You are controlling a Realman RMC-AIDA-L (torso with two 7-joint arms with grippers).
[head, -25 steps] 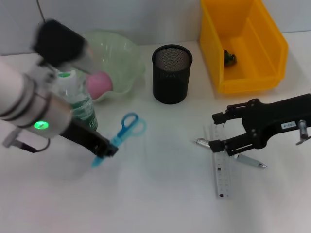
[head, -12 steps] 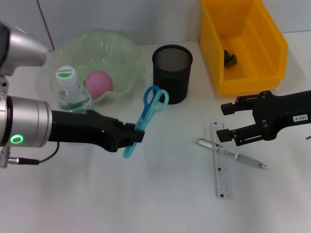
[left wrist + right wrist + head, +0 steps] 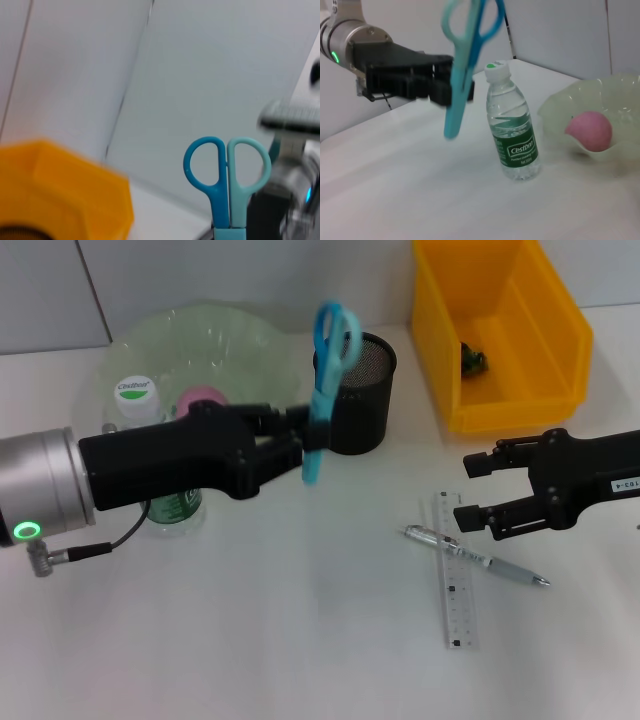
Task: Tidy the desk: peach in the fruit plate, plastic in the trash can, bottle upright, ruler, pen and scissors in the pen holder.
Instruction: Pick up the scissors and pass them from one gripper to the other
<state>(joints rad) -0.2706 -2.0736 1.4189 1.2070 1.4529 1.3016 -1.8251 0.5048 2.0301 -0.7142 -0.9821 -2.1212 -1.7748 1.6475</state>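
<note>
The left end effector (image 3: 305, 445) pinches the blue scissors (image 3: 325, 380) near their middle and holds them almost upright in the air, handle loops up and tip down, just beside the black mesh pen holder (image 3: 355, 395) on the side facing the bowl. In the head view the loops overlap the pen holder's rim; whether they touch it cannot be told. The tip hangs clear of the desk (image 3: 300, 640).

Beyond the left arm from the pen holder stands the water bottle (image 3: 150, 455), upright with its cap on, next to the pale green fruit plate (image 3: 200, 340), which holds the pink peach (image 3: 200, 400).

On the other side of the pen holder, well apart from it, the ruler (image 3: 455, 575) lies flat on the desk with the pen (image 3: 480, 560) lying across it. The right end effector (image 3: 475, 490) hovers close to the pen with its fingers spread and nothing between them. The yellow bin (image 3: 500, 330) sits behind it, beside the pen holder, with a small dark scrap (image 3: 472, 360) inside.
</note>
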